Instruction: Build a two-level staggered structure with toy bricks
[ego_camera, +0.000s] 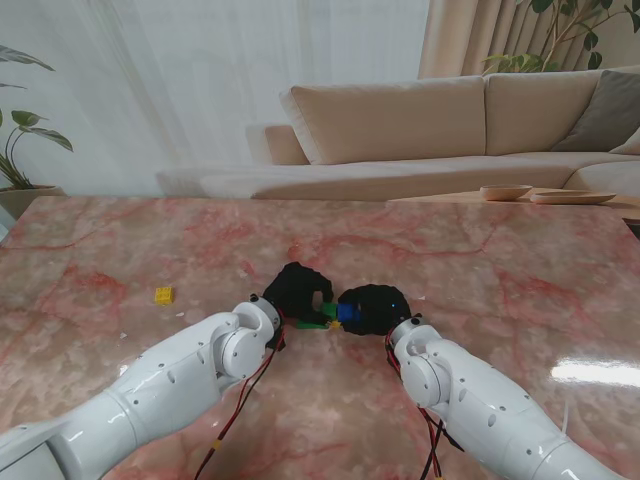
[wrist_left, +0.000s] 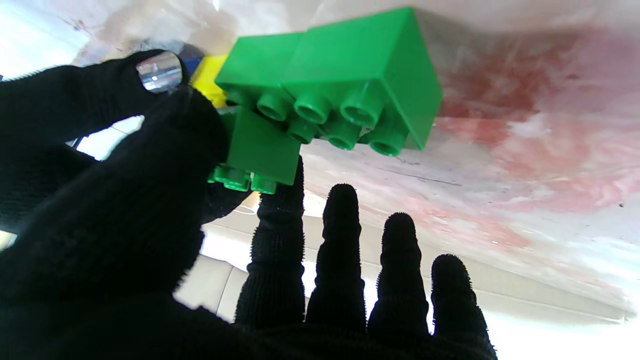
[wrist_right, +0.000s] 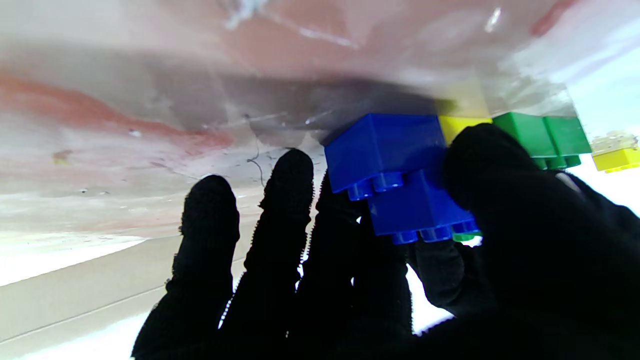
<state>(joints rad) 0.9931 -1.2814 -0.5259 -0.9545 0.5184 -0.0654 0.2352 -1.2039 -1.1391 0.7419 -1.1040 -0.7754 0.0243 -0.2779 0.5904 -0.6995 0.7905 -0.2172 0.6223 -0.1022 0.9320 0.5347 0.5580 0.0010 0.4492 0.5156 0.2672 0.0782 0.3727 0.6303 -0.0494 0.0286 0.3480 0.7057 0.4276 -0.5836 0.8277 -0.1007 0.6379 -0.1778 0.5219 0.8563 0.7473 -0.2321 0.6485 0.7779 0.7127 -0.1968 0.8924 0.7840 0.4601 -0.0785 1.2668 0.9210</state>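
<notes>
My two black-gloved hands meet at the table's middle over a row of bricks. On the marble lie two green bricks side by side, and a small green brick (wrist_left: 260, 150) sits staggered on them. My left hand (ego_camera: 298, 290) is part open around this small brick. A lower blue brick (wrist_right: 385, 145) rests on the table and carries an upper blue brick (wrist_right: 420, 205), offset sideways. My right hand (ego_camera: 375, 308) is shut on the upper blue brick. A yellow brick (wrist_right: 460, 125) sits between the green and blue ones, mostly hidden.
A loose yellow brick (ego_camera: 163, 295) lies on the pink marble table (ego_camera: 480, 260), to the left of my hands and a little farther from me. A beige sofa (ego_camera: 420, 120) stands beyond the table's far edge.
</notes>
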